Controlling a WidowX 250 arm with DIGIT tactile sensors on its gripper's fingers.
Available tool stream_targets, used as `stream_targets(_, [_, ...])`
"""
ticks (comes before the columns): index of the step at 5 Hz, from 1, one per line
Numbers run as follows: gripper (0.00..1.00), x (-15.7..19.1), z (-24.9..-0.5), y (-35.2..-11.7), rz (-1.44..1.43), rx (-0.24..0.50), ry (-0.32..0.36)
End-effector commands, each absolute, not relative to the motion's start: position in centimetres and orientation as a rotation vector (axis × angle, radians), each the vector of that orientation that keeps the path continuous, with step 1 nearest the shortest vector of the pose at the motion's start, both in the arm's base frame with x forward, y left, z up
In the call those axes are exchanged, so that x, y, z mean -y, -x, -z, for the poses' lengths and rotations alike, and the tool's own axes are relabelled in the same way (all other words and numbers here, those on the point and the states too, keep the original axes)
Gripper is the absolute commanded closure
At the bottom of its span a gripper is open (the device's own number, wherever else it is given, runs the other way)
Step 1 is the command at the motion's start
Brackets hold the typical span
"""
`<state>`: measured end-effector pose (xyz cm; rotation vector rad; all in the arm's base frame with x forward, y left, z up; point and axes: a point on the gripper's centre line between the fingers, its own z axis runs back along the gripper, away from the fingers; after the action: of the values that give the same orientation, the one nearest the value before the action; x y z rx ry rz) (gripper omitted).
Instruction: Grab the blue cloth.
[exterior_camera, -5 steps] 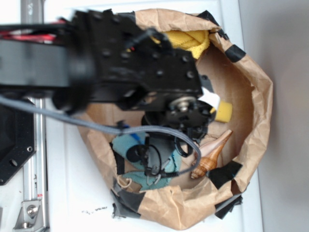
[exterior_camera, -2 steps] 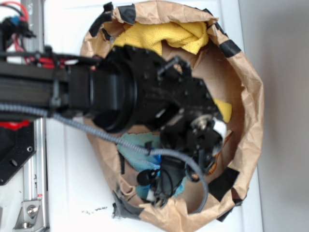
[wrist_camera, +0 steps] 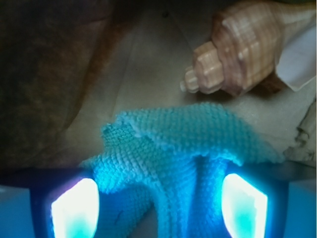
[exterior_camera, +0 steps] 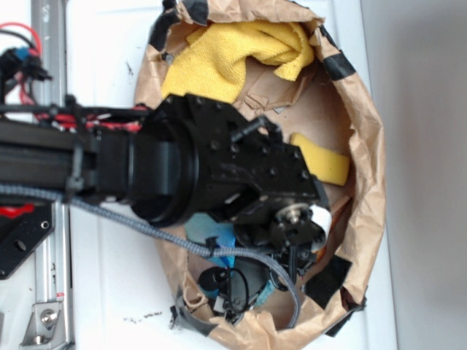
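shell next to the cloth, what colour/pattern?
Tan-orange shell with pale banded ridges; clearest in the wrist view.

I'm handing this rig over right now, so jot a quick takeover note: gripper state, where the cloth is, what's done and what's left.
Gripper: open, low inside the paper bag, one finger on each side of a raised fold of the blue cloth.
Blue cloth: on the bag floor below the seashell, which lies apart from it. Yellow cloth and yellow sponge are elsewhere in the bag.
Done: gripper placed over the cloth.
Left: close on the fold, then lift; no grip shows yet.
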<state>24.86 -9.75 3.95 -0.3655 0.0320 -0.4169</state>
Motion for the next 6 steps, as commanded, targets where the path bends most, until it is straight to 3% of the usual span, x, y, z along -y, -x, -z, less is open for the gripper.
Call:
stream_targets(1, [1.0, 10.2, -3.5, -23.3, 0.415, -0.038, 0.3])
stream_targets(3, [1.0, 9.1, -3.9, -23.5, 0.382, -0.021, 0.283])
stream_targets(5, [1.0, 6.5, -4.9, -24.5, 0.314, 0.004, 0.219])
stream_targets(6, [1.0, 4.4, -6.5, -24.7, 0.258, -0.003, 0.084])
